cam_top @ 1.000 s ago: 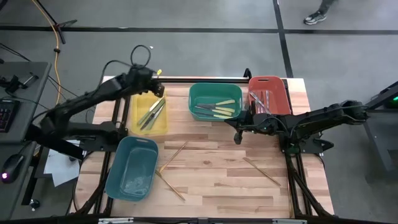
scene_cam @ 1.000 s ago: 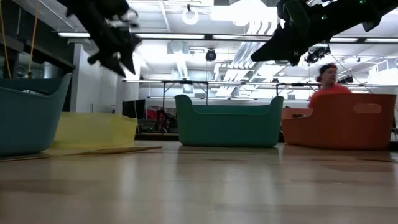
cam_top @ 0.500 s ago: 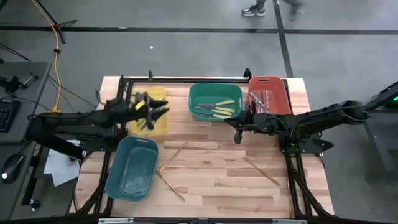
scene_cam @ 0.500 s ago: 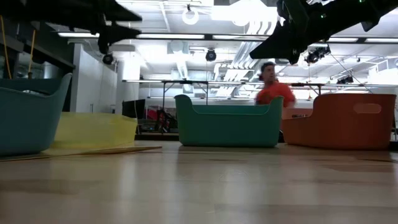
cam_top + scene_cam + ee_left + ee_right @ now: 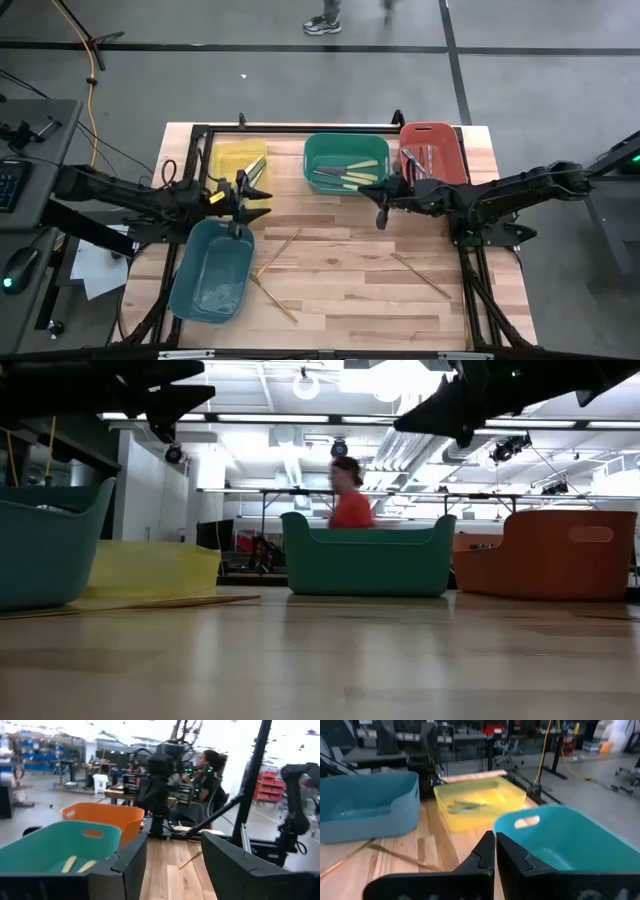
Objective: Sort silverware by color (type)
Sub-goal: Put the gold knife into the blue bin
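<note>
Silverware [image 5: 344, 176] sits in bins; left gripper [image 5: 256, 199] open and empty beside yellow bin [image 5: 226, 160], right gripper [image 5: 380, 207] closed, empty

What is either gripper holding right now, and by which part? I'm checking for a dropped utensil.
Nothing. The left gripper is open and empty; the right gripper is shut with nothing between its fingers.

Wooden table [image 5: 340, 280]: carries yellow bin [image 5: 232, 160], green bin [image 5: 320, 150], red bin [image 5: 432, 132], teal bin [image 5: 212, 270]; loose wooden utensils [image 5: 282, 250] lying on bare boards.
</note>
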Tool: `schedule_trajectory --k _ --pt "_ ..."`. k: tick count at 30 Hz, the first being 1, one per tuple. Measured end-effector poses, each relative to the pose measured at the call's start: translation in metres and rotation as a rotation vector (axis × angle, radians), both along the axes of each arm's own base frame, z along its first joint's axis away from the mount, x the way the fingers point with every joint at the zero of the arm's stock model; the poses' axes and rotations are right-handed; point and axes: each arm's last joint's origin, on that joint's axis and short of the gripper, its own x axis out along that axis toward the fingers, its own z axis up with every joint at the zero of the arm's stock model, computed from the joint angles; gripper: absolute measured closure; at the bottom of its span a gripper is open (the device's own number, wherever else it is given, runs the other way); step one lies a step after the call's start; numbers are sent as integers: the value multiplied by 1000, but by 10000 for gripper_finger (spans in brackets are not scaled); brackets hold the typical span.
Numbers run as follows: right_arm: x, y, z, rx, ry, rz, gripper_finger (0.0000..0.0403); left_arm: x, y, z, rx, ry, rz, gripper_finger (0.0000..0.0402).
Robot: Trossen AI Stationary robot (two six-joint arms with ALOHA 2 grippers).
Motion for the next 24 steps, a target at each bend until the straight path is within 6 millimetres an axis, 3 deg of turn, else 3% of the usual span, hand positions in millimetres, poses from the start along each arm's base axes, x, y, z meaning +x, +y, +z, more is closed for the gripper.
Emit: schedule_trajectory --k 8,24 --pt "1 0 9 -38 -84 7 403 2 -2 0 8 -5 38 225" --pt "1 0 5 22 -61 -2 403 1 -2 2 47 -25 44 225"
